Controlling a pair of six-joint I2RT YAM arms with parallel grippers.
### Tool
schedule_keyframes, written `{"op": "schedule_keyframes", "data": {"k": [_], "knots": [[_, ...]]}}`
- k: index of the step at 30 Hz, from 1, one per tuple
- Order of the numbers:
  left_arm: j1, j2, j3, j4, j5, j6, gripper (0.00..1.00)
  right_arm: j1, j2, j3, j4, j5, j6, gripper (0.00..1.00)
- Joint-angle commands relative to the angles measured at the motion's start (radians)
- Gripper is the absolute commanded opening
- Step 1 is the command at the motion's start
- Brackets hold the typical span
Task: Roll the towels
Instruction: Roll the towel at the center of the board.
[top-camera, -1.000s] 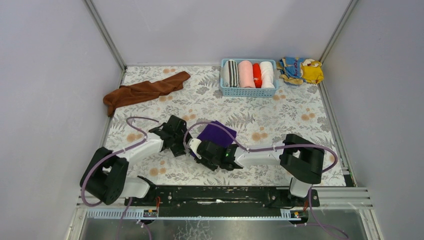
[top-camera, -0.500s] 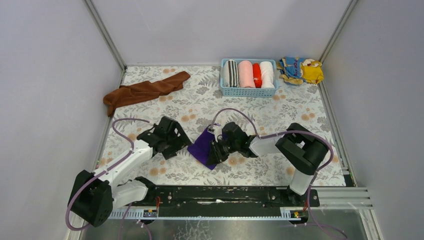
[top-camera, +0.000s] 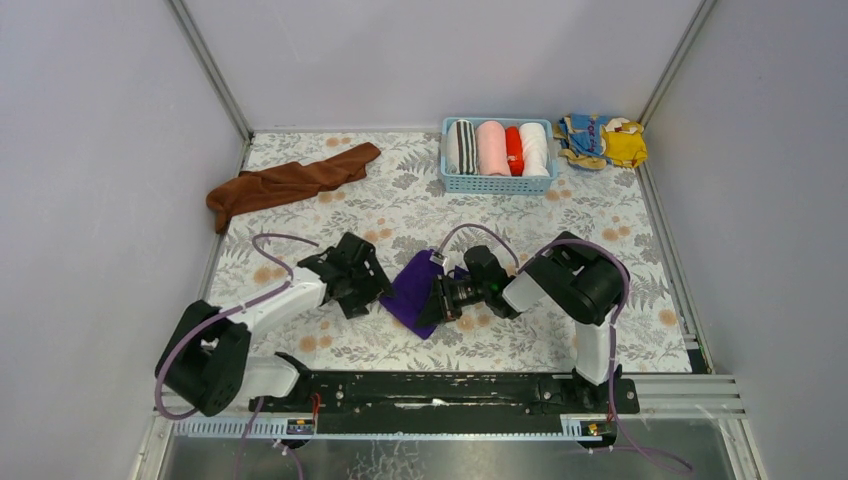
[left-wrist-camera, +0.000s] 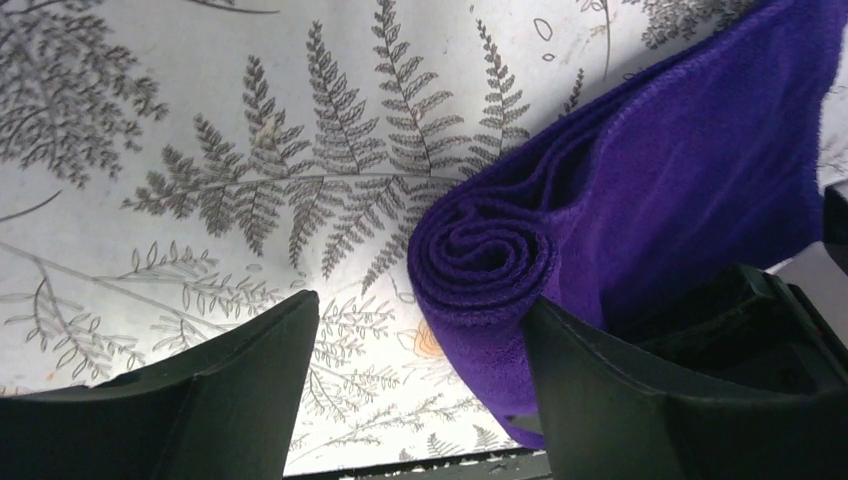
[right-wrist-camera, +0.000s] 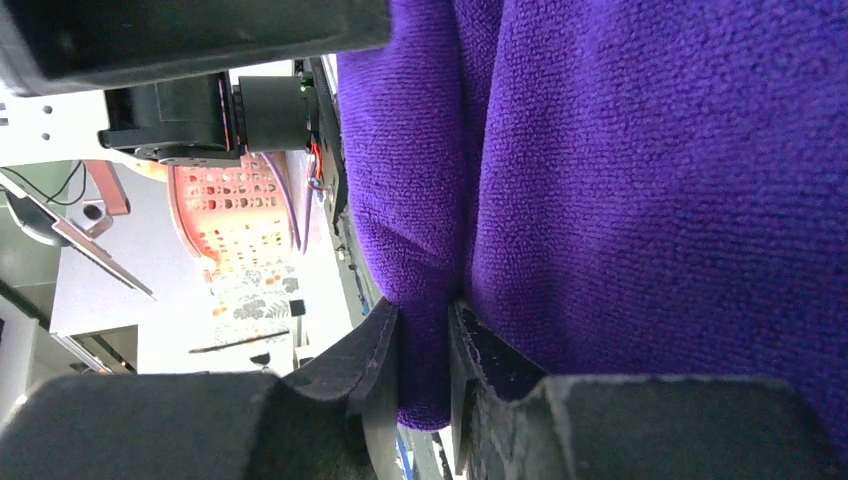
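Observation:
The purple towel (top-camera: 410, 290) lies partly rolled at the table's near middle. In the left wrist view its rolled end (left-wrist-camera: 490, 262) shows a spiral, with the flat tail running up to the right. My left gripper (left-wrist-camera: 420, 345) is open, its jaws either side of the roll's end, the right jaw close against the cloth. My right gripper (right-wrist-camera: 425, 345) is shut on a fold of the purple towel (right-wrist-camera: 640, 160), at the roll's right side (top-camera: 440, 298). The rust-brown towel (top-camera: 285, 183) lies crumpled and stretched out at the far left.
A blue basket (top-camera: 497, 182) at the back holds striped, pink, red and white rolled towels. A yellow-and-blue patterned cloth (top-camera: 603, 139) lies at the back right corner. Grey walls enclose the table on three sides.
The right arm has folded inward and its gripper still holds the purple towel. The left gripper has moved right, up to the roll's left end. The towel stayed partly rolled.

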Motion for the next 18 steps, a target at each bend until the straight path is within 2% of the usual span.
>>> {"op": "schedule_keyframes", "data": {"k": [1, 7, 13, 18], "knots": [[-0.009, 0.080, 0.013, 0.090, -0.013, -0.001, 0.70, -0.006, -0.029, -0.008, -0.106, 0.016, -0.033, 0.18], [-0.012, 0.145, -0.009, 0.120, -0.027, 0.007, 0.60, 0.005, -0.258, 0.048, -0.509, 0.217, -0.300, 0.37], [-0.012, 0.176, -0.024, 0.132, -0.021, 0.016, 0.57, 0.126, -0.440, 0.163, -0.875, 0.575, -0.543, 0.49], [-0.011, 0.181, -0.031, 0.132, -0.018, 0.018, 0.57, 0.301, -0.527, 0.212, -0.963, 0.919, -0.679, 0.56]]}}
